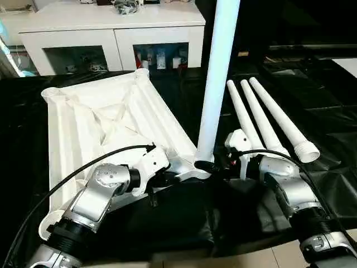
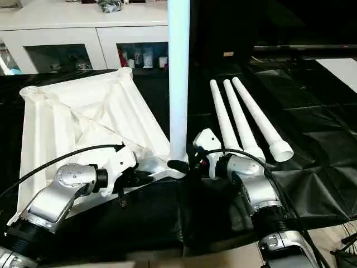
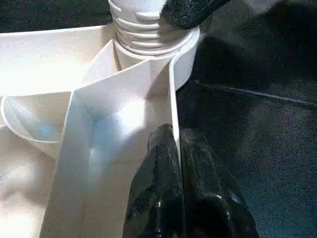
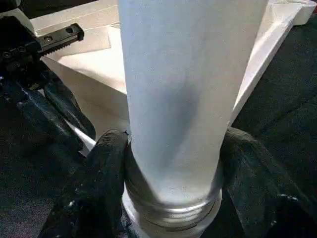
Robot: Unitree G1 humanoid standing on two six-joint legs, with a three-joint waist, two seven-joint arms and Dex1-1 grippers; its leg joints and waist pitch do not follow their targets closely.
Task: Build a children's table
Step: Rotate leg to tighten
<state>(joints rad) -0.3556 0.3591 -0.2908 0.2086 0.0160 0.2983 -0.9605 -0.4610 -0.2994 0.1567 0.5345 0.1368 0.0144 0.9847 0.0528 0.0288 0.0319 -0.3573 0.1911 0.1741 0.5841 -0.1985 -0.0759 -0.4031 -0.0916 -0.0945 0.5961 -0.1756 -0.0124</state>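
The children's table top [image 1: 100, 117] lies upside down on the black sheet, ribbed underside up. One white leg [image 1: 217, 84] stands upright in its near right corner socket [image 1: 196, 170], with its threaded end [image 3: 141, 29] at the socket's mouth. My right gripper [image 4: 173, 148] is shut on this leg just above the thread, one finger [image 4: 99, 178] on each side. Beside that corner, my left gripper [image 3: 176, 136] is shut on the top's thin rim wall [image 3: 171, 89]. Three more legs [image 1: 268, 120] lie side by side to the right.
The large black-sheeted table [image 1: 184, 218] carries everything; its front edge runs just below my forearms. A white glass-door cabinet [image 1: 117, 33] stands behind the work at the back left. Black cables [image 1: 67, 178] loop over both arms.
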